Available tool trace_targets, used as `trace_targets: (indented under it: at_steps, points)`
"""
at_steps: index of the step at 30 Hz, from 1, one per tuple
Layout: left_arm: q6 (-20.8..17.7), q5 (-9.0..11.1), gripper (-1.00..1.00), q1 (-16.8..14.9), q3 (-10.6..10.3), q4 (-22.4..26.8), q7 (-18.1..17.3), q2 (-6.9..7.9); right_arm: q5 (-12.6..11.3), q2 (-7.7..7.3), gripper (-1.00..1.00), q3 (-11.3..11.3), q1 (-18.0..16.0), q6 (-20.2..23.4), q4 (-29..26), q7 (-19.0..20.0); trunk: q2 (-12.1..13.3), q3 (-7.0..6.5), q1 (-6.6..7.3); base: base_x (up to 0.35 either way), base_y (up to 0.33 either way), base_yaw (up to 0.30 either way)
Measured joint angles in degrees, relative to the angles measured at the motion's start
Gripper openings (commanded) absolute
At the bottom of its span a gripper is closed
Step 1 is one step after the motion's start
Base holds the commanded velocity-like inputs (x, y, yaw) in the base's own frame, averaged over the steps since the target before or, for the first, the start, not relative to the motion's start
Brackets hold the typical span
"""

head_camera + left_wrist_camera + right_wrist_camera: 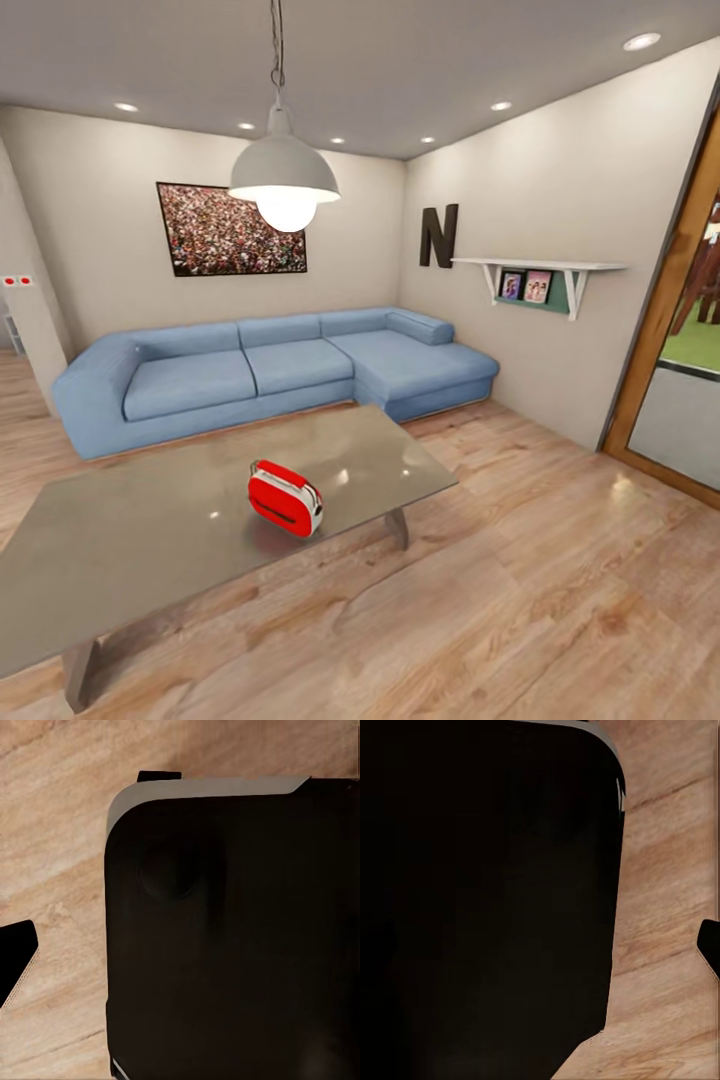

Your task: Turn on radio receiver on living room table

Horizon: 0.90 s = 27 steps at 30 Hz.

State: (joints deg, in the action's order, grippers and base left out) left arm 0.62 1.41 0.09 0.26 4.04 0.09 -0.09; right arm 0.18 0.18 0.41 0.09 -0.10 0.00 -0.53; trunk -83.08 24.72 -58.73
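Note:
The red radio receiver (285,498) with white edge trim stands upright on the glossy grey-taupe coffee table (130,540), right of the top's middle and close to its near edge. Its dial face is not visible from here. In the left wrist view, one dark fingertip (16,964) pokes in over the wood floor beside the robot's black body (225,930). The right wrist view shows another dark fingertip (709,945) at the picture's edge, next to the same black body (487,900). Neither wrist view reveals how the jaws stand.
A blue sectional sofa (270,370) runs along the far wall behind the table, under a framed crowd picture (230,228). A white dome pendant lamp (284,180) hangs over the table. A wall shelf (540,272) and a wood-framed doorway (675,330) are at the right, with light wood floor (540,590) before them.

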Motion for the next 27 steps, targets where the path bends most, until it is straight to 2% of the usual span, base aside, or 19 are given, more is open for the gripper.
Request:
trace_targets:
  at_steps: [27]
  points:
    - [0.0,0.0,1.00,0.0,0.0,0.0,0.0,0.00,0.0,0.00,1.00,0.0,0.0,-0.1,0.0,0.0,0.0,0.00,0.00,0.324,0.000,0.000]
